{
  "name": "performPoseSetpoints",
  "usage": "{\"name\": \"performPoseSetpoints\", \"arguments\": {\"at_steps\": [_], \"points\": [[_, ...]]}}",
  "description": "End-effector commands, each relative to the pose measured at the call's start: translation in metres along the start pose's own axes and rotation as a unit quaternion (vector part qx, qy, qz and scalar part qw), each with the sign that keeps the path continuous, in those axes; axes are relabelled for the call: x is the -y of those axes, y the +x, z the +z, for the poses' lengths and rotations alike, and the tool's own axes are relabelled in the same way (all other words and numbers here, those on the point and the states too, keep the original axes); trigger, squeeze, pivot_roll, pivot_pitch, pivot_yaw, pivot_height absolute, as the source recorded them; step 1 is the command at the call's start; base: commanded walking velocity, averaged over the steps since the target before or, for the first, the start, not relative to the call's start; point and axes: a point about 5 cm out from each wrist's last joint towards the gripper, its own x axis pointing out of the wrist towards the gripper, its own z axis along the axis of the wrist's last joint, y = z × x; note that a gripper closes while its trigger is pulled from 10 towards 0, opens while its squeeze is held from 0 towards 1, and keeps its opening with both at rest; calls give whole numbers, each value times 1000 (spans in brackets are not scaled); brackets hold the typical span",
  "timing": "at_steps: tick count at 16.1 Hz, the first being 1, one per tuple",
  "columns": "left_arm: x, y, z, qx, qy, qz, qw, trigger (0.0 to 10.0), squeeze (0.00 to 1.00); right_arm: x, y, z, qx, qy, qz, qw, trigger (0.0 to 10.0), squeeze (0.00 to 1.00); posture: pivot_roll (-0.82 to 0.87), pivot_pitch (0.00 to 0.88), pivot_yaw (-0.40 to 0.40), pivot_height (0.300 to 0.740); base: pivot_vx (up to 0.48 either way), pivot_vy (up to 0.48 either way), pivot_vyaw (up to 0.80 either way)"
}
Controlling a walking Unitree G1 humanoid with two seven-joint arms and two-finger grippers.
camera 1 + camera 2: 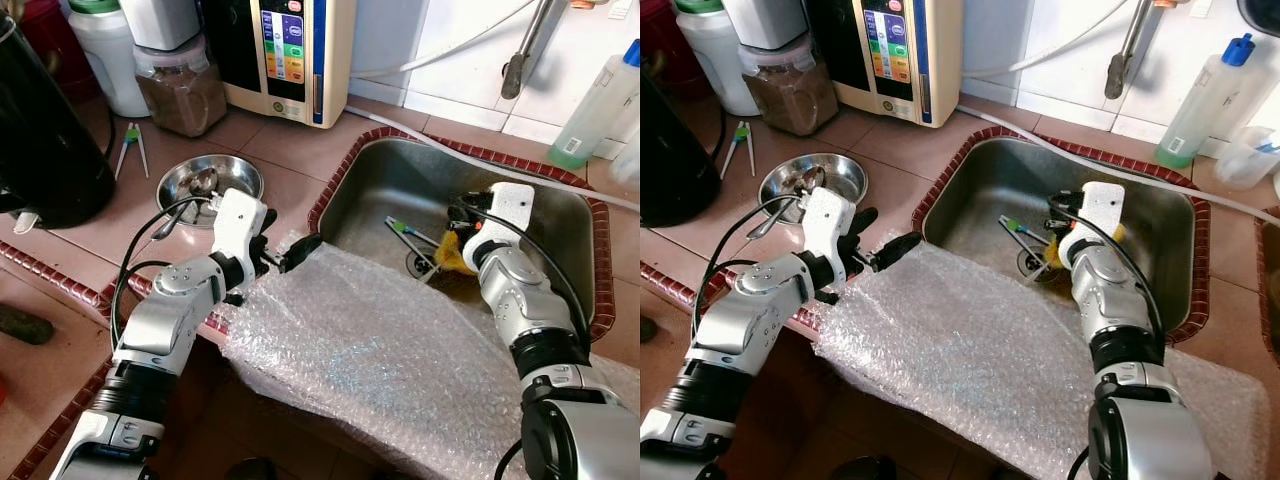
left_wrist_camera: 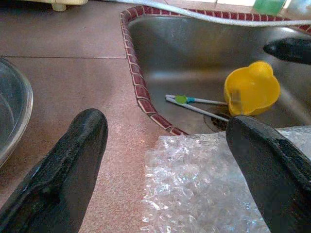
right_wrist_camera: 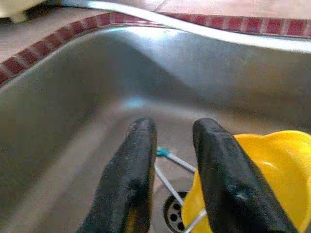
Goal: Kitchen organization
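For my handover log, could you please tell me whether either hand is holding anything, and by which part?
Nothing is held. The left hand is open over the bubble wrap edge; the right hand hangs open in the sink beside the yellow cup.

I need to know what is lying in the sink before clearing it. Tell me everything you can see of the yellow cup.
The yellow cup looks like glossy plastic with a rounded body and a wavy, lobed rim. It lies tipped on its side at the bottom of the steel sink, beside the drain, with its opening facing the front of the sink. The training chopsticks lie next to it. The right gripper is lowered right by it, one finger crossing in front; whether they touch is unclear.
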Motion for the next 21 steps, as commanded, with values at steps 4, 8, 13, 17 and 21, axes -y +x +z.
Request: {"name": "performPoseSetpoints", "arguments": {"at_steps": [4, 8, 13, 17, 21], "points": [[-12, 0, 9, 28, 21, 49, 998, 10000, 1000, -24, -2, -5, -12, -23, 84, 996, 10000, 1000, 26, 130, 23, 740, 0, 0, 0], [-50, -10, 26, 72, 7, 175, 982, 10000, 1000, -64, -7, -2, 22, -124, 156, 980, 10000, 1000, 22, 131, 22, 740, 0, 0, 0], [-78, -18, 23, 43, -3, 289, 956, 10000, 1000, -105, -28, -21, 15, -146, 245, 958, 10000, 643, 25, 143, 28, 740, 0, 0, 0], [-98, -29, 24, 22, -16, 375, 926, 10000, 988, -108, -32, -18, 21, -118, 248, 961, 10000, 0, 34, 157, 34, 740, 0, 0, 0], [-103, -25, 27, 11, -56, 364, 929, 10000, 0, -126, -43, -14, 58, -165, 280, 944, 10000, 0, 38, 157, 41, 740, 0, 0, 0]]}}
